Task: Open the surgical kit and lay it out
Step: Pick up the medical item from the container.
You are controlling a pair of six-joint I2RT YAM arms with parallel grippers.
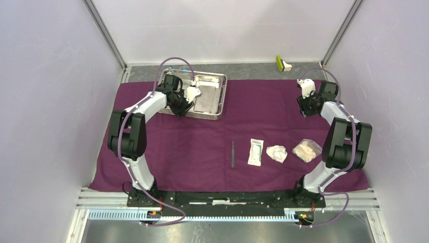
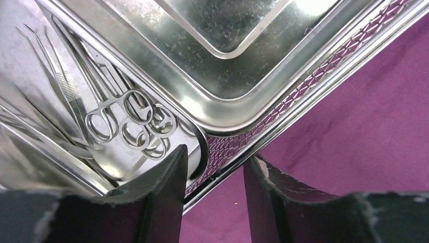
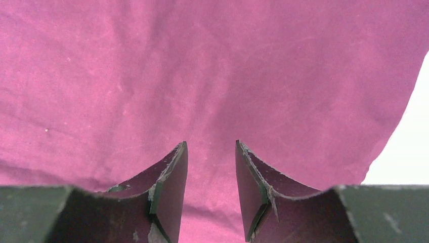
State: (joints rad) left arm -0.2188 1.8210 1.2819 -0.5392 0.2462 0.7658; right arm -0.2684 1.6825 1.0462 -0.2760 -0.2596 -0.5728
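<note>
- The left gripper point(image 2: 215, 167) straddles the front wall of the steel tray point(image 2: 283, 101), one jaw inside the wall and one outside; I cannot tell whether it pinches yet
- Best to close squarely on the wall, clear of the ring-handled forceps point(image 2: 124, 121) lying just inside
- The right gripper point(image 3: 211, 152) hangs released over the purple cloth wrap point(image 3: 202, 66)
- The tray is shiny and mesh-sided, at the cloth's far left

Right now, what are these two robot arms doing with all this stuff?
They're laying out a surgical kit. The purple cloth is spread flat, with forceps, a white packet and gauze wads already lined up on it. The left gripper straddles the front wall of the steel tray, which holds ring-handled instruments; I can't tell if it's clamped. The right gripper hovers open over bare cloth, holding nothing.
</note>
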